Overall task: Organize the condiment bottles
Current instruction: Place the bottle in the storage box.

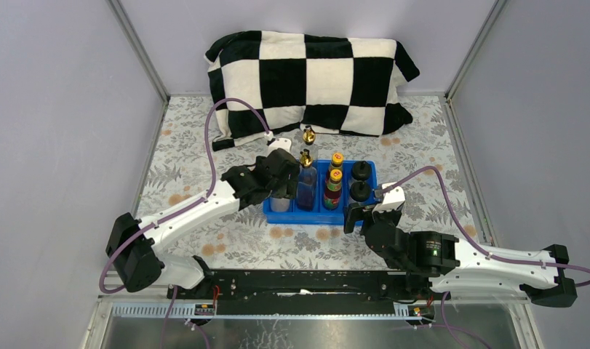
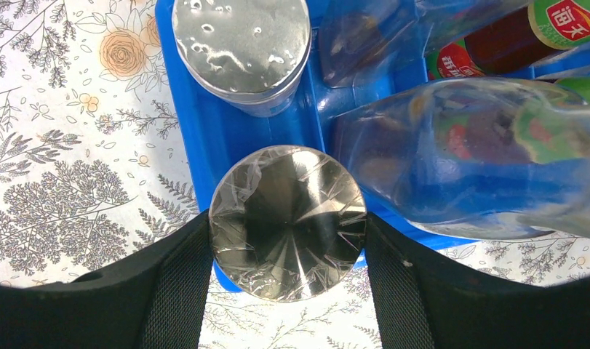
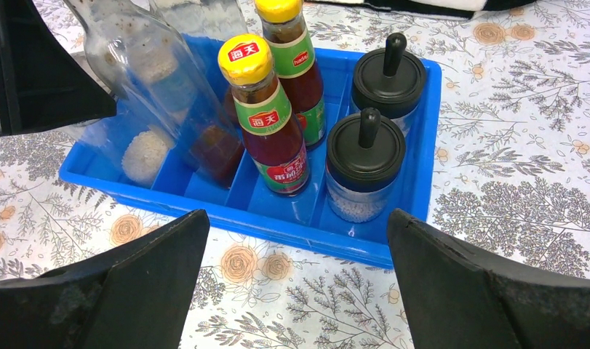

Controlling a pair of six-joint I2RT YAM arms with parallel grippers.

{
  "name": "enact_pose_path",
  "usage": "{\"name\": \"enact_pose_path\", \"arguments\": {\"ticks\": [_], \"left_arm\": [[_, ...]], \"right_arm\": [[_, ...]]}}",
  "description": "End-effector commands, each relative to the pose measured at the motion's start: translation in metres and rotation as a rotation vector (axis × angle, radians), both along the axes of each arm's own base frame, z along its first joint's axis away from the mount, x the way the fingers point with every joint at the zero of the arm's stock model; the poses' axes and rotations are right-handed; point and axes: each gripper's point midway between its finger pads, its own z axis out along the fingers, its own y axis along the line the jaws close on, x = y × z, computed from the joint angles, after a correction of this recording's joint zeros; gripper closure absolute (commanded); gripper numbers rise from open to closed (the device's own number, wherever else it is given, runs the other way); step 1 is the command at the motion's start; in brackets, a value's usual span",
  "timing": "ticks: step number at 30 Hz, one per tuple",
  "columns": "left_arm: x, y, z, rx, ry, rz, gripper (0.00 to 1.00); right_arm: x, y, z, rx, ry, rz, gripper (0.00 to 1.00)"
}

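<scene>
Plainly, two sauce bottles [image 3: 273, 123] stand beside two shakers [image 3: 364, 156].

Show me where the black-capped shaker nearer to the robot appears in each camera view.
Top external: the nearer shaker stands in the right-end compartment, front position.
Left wrist: it is not in this picture.
Right wrist: right of centre, in front of the other shaker.
Shared landmark: the blue tray.
</scene>
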Motion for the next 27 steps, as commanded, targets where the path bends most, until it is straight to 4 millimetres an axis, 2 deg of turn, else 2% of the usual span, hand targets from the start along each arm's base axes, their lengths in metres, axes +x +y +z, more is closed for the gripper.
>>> {"name": "enact_pose_path", "arguments": {"ticks": [1,8,16,23,27], "left_arm": [[0.012,-0.008,0.004,-0.043,-0.044,0.023,0.31],[0.012,-0.006,0.003,-0.043,-0.042,0.030,0.30],[0.012,-0.001,-0.002,-0.024,-0.036,0.045,0.20],[0.013,0.002,-0.011,-0.010,-0.028,0.055,0.17],[0.013,0.002,-0.005,-0.022,-0.034,0.052,0.16]], "right_arm": [[0.001,-0.002,0.000,0.018,-0.007,-0.023,0.00],[0.001,-0.002,-0.001,0.017,-0.006,-0.023,0.00],[0.001,0.000,-0.003,0.011,-0.001,-0.021,0.00],[0.001,0.002,-0.005,0.010,-0.001,-0.018,0.00],[0.001,0.003,-0.004,0.005,-0.002,-0.018,0.00]]}}
